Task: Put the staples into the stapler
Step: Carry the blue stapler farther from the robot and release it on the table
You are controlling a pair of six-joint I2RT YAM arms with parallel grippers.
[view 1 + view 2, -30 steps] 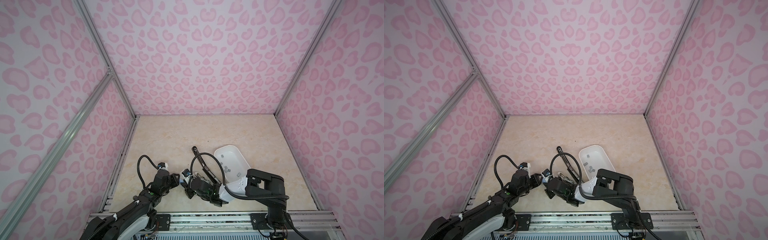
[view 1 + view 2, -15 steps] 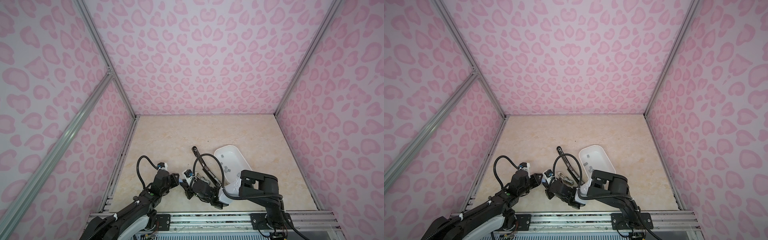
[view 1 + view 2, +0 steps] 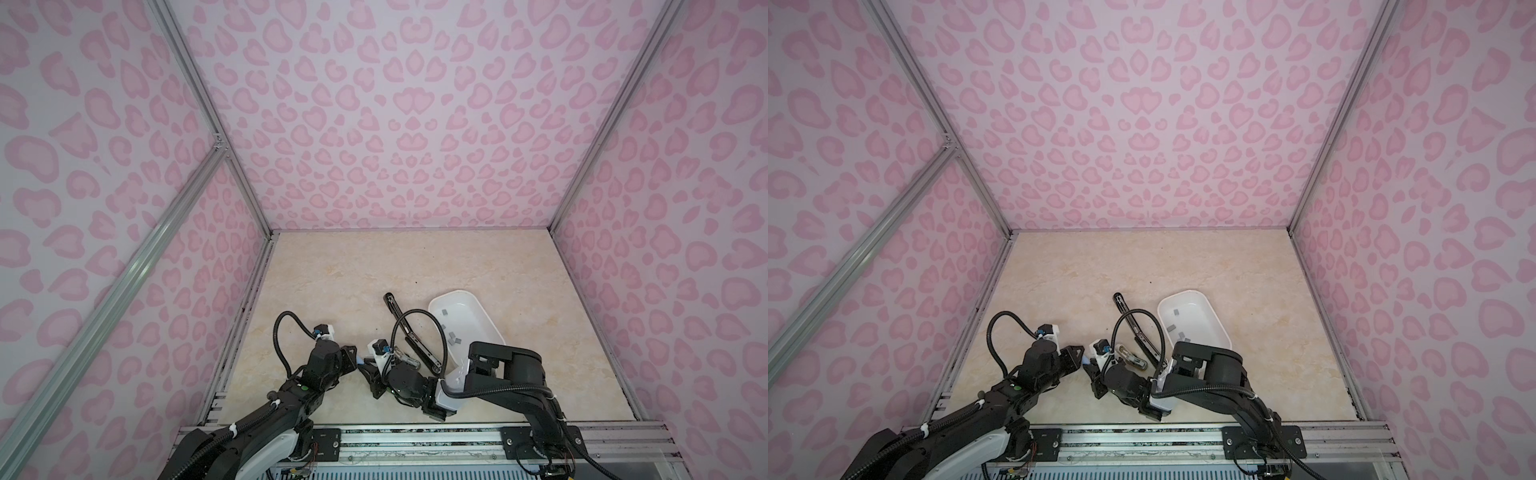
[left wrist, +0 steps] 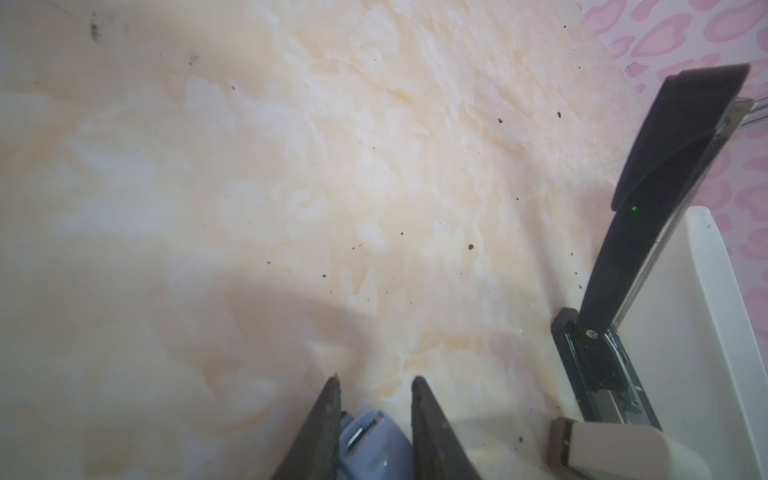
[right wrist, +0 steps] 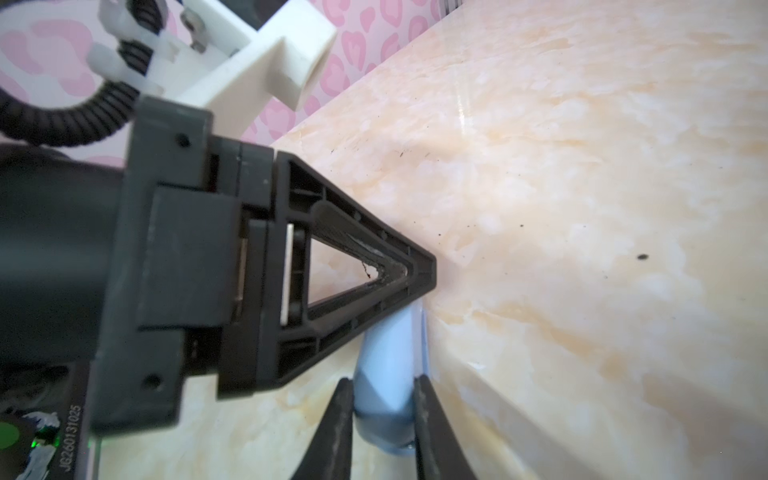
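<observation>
A small light blue stapler (image 3: 360,362) lies low over the table between my two arms, and each gripper holds one end of it. In the left wrist view its nose with a metal slot (image 4: 368,436) sits between the two fingers of my left gripper (image 4: 375,379), which press its sides. My right gripper (image 5: 382,380) is shut on the other end of the blue body (image 5: 384,374). In both top views, grey staples (image 3: 453,338) (image 3: 1177,334) lie loose in a white tray (image 3: 490,328) (image 3: 1219,330) behind my right arm.
A black stapler (image 3: 409,332) (image 4: 665,166) lies swung open beside the tray, its metal channel showing. A beige stapler (image 3: 1133,358) (image 4: 623,453) lies just in front of it. Pink patterned walls close in the table on three sides; a metal rail runs along the front.
My left gripper's jaws have narrowed onto the blue stapler. My right arm's elbow has shifted a little to the left while its gripper stayed on the stapler.
</observation>
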